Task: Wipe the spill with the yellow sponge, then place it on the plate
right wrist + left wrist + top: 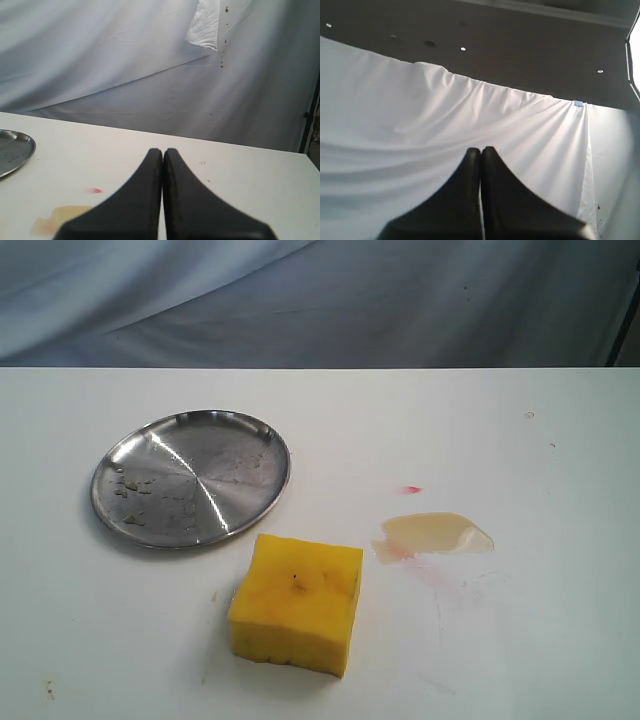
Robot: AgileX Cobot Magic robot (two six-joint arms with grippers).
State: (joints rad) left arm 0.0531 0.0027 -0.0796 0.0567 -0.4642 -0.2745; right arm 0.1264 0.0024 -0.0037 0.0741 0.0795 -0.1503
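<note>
Exterior view: plate [225,455], yellow sponge [297,602] and spill [440,533] lie left to right on the counter [520,640], all apart. Left fingers [465,200] and right fingers [145,200] are pressed together, empty (neither is near the sponge); a hasty wipe could smear the glossy puddle wider.
</note>
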